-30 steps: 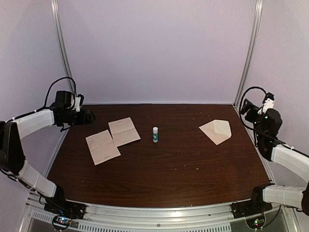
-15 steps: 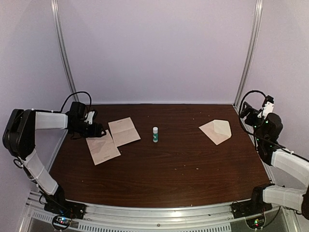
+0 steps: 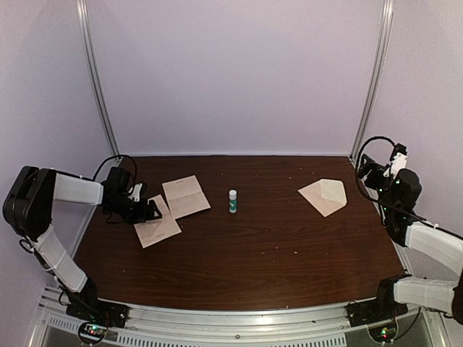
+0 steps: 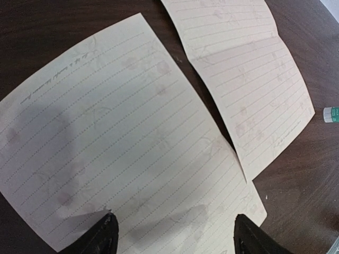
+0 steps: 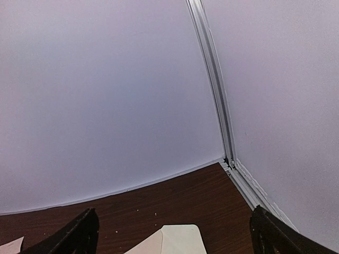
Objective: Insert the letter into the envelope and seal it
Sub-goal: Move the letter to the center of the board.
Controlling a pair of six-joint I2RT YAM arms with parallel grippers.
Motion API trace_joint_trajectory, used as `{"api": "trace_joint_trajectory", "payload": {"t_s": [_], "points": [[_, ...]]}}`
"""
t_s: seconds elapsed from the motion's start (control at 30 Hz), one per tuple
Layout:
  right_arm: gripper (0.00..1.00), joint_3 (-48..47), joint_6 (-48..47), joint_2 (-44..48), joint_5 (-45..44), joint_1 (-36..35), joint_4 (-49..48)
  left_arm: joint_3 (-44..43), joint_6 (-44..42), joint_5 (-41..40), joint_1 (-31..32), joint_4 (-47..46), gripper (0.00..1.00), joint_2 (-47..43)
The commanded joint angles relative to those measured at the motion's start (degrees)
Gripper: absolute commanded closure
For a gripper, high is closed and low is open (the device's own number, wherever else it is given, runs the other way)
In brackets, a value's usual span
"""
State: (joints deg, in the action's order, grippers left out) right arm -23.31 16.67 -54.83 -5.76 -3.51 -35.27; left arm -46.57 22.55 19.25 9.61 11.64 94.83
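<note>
my left gripper [image 4: 177, 235] has swung down over the lower-left letter sheet [image 4: 116, 143], spread wide, holding nothing. pickup comes next.

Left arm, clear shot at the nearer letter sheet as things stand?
Probably yes. The left gripper is open directly over the nearer sheet with nothing between them; the other sheet lies alongside, and the glue stick stands well off to the side.

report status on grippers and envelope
Left gripper open, low over the near lined sheet. Right gripper open, raised at right edge. Envelope lies apart, far right. Glue stick upright mid-table, between them.
</note>
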Motion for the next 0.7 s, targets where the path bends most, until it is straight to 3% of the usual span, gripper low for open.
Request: {"api": "trace_joint_trajectory", "payload": {"t_s": [0.0, 0.23, 0.67], "points": [[0.00, -1.4, -0.5, -0.7, 1.3, 0.0, 0.1, 3.0, 4.3, 2.4, 0.6, -3.1, 0.23, -2.3], [0.00, -1.4, 0.1, -0.9, 1.3, 0.1, 0.2, 8.4, 8.4, 1.3, 3.7, -1.6, 0.20, -5.6], [0.00, -8.5, 5.1, -9.7, 8.0, -0.1, 0.6, 18.2, 20.1, -1.5, 18.9, 3.2, 0.19, -20.8]]}}
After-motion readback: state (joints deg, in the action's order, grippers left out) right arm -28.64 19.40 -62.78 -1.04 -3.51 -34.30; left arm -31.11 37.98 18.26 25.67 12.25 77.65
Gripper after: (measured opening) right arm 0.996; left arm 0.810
